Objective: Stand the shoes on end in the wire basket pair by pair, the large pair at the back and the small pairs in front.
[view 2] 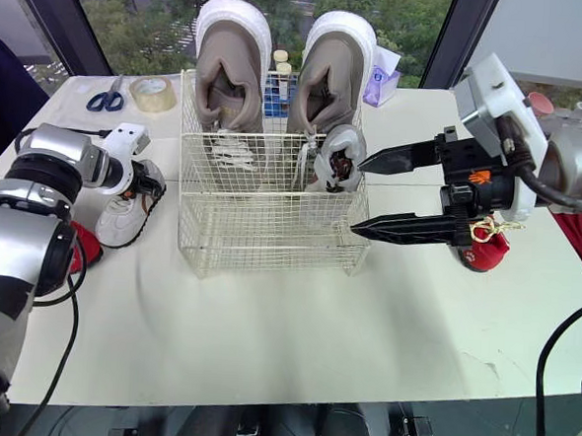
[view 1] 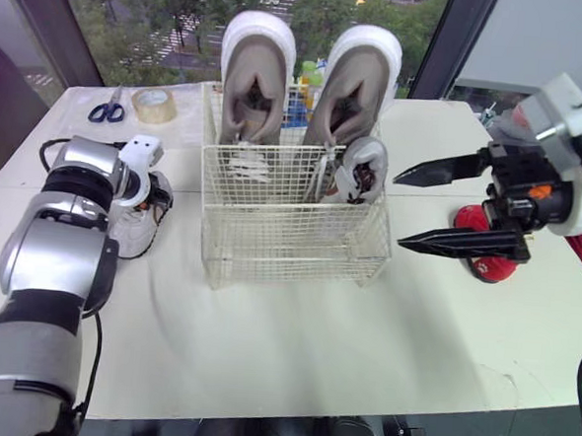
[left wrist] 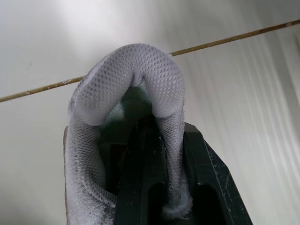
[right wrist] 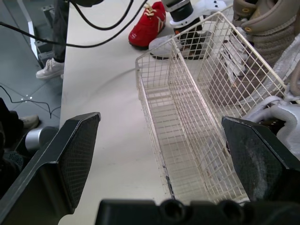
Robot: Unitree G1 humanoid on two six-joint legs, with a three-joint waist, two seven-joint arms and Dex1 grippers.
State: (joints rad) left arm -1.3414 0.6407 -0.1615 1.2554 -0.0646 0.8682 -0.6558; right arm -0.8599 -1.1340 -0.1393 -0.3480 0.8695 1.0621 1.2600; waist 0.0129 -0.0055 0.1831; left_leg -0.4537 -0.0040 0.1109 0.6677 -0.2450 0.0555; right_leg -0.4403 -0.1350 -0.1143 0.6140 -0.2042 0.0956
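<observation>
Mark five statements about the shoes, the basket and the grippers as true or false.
1. Two large beige shoes stand on end at the back of the white wire basket. True.
2. The right gripper is shut on a small red shoe. False: it is open and empty beside the basket; that shoe lies on the white table.
3. The left gripper clamps a small white mesh shoe. True.
4. A full small pair stands in the basket's front. False: one small white-and-grey shoe stands there.
5. The blue-handled scissors lie in the basket. False: they lie on the table by a roll of clear tape.
</observation>
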